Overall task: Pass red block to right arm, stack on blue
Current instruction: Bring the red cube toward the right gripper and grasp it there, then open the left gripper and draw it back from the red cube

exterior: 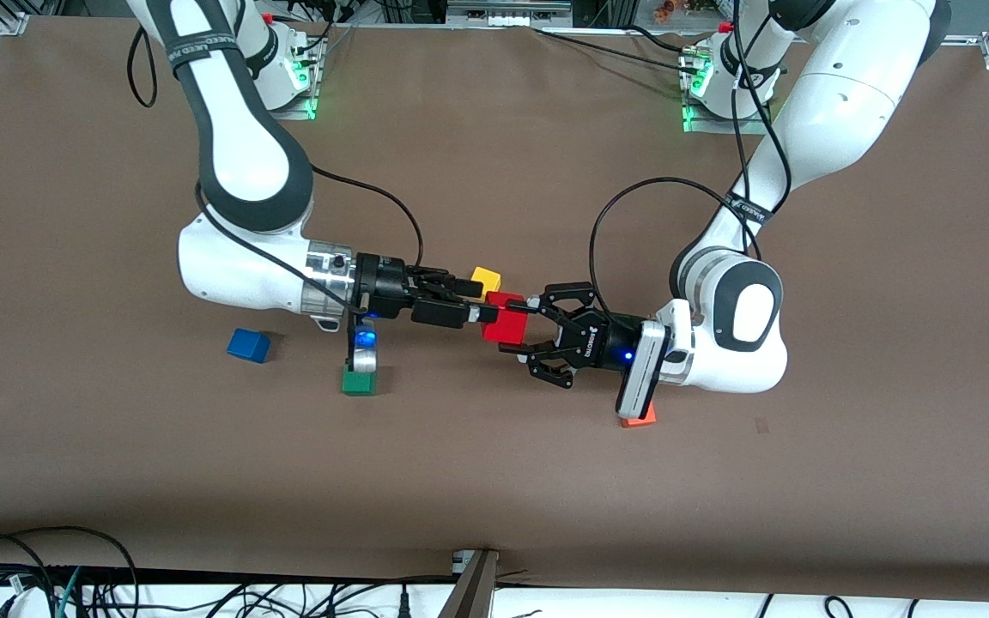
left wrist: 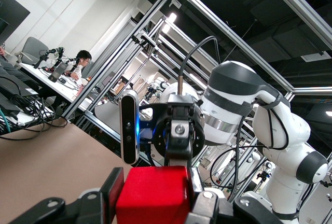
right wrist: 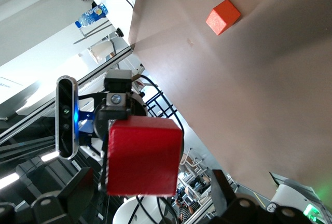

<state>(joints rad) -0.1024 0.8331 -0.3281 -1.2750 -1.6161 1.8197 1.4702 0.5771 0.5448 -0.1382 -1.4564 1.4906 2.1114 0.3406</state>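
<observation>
I am mid-handover: the small deep-red cube (exterior: pixel 507 318) hangs in the air between my two claws, over the middle of the brown table (exterior: pixel 718 515). My left claw (exterior: pixel 530 327), the black linkage one, has its fingers spread on either side of the cube; I cannot tell whether they grip or have let go. My right claw (exterior: pixel 482 307), black with straight parallel fingers, reaches in from its own end and appears closed on the cube. So the pass looks nearly done, I judge. Stacking is all left: the small bright-blue cube (exterior: pixel 249 345) sits bare on the table toward the right arm's end.
</observation>
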